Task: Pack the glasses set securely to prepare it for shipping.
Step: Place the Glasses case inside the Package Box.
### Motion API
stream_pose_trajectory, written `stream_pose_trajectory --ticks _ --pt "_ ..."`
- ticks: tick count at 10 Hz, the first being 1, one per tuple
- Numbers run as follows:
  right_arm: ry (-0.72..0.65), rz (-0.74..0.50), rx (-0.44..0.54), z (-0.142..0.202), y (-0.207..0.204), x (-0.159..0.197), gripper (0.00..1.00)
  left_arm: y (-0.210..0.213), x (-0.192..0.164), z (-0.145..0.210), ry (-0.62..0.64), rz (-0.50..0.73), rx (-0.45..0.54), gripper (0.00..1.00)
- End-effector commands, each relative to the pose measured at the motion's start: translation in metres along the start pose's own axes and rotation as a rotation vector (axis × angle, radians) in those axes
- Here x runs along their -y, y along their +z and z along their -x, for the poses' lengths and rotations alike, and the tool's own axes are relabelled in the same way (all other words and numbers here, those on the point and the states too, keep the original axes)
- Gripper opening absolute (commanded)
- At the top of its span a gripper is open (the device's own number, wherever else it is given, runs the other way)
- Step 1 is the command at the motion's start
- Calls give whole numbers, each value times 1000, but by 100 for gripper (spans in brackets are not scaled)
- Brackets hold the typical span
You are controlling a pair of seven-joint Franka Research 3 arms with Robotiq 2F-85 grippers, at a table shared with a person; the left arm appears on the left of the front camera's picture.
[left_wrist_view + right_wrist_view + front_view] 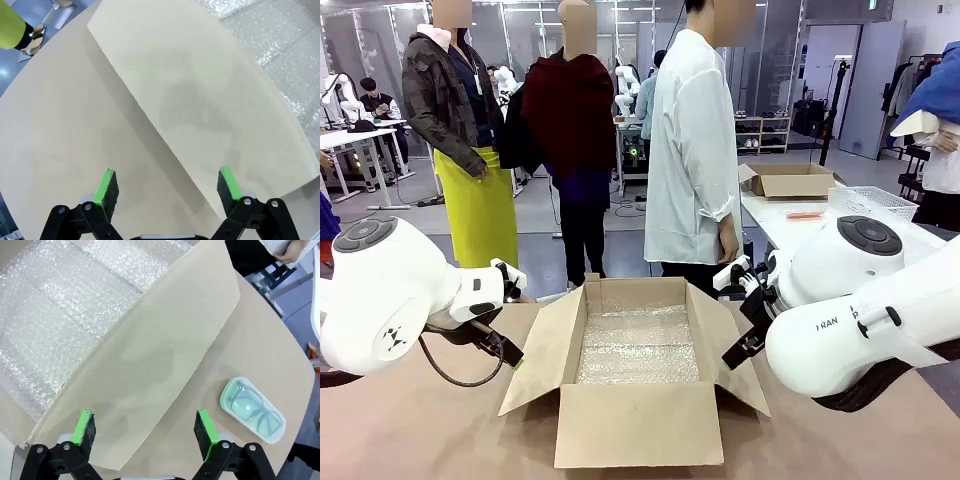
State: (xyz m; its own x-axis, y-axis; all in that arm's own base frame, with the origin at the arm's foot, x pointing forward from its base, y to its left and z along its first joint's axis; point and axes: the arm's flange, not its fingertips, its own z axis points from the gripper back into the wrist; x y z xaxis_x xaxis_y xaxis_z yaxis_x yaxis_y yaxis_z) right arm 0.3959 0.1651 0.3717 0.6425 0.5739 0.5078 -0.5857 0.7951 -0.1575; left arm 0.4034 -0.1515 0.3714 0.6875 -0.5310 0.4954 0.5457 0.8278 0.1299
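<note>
Box open on counter, flaps spread, bubble wrap laid inside. Left hand released, empty, held over left flap. Right hand likewise released, over right flap. Mint glasses case left on counter near that flap, not yet packed. Pickup step judged pending: right hand to be shifted over case, closed across narrow width.

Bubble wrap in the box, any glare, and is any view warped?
Front view: the bubble wrap glints softly. Right wrist view: sparkly highlights, table edge bowed by the lens. Left wrist view: soft shadow beside the box flap.
</note>
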Motion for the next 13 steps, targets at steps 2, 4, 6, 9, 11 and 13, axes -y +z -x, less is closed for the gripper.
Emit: stream_pose_trajectory --ticks 2,4,6,9,11,13 --pt "0 0 0 0 0 0 100 0 0 0 0 0 0 100" --pt "0 0 0 0 0 0 100 0 0 0 0 0 0 100" --pt "0 0 0 0 0 0 100 0 0 0 0 0 0 100" --pt "1 1 0 0 0 0 100 28 8 -11 -62 58 9 100" --pt "107 -26 -38 4 48 29 100 82 1 -3 -98 157 -50 100" --pt "205 -87 -105 7 81 63 100 140 -1 12 -194 328 -33 100"
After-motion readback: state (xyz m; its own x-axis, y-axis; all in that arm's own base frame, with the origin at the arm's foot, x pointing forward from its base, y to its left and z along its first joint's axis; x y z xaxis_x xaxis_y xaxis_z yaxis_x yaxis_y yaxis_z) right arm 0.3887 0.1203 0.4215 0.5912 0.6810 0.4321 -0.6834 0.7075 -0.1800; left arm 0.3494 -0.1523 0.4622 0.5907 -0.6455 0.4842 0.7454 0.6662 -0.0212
